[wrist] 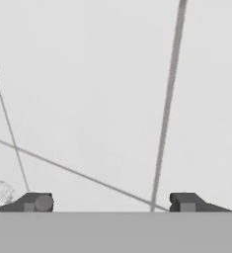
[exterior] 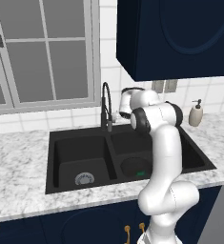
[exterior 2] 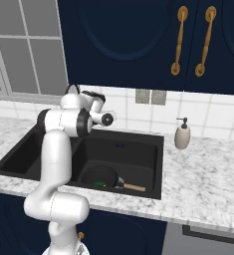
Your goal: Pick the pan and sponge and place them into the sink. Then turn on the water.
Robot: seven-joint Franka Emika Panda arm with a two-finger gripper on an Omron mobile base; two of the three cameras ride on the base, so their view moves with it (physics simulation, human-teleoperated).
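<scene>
The black pan (exterior: 132, 167) lies on the floor of the right basin of the matte black sink (exterior: 80, 150), partly behind my arm. In the right base view the pan (exterior 2: 101, 176) shows its tan handle (exterior 2: 134, 188) pointing right. The green sponge (exterior 2: 99, 185) rests in the pan at its near edge, also visible as the sponge (exterior: 142, 173). The dark arched faucet (exterior: 106, 107) stands behind the divider, with no water in view at its spout. My gripper (wrist: 111, 201) is open and empty, raised beside the faucet and facing the white tiled wall.
A white soap dispenser (exterior 2: 182, 135) stands on the marble counter (exterior 2: 208, 169) right of the sink. Dark blue cabinets (exterior: 175, 38) hang above. A window (exterior: 42, 52) is at the back left. The left basin has a silver drain (exterior: 84, 178).
</scene>
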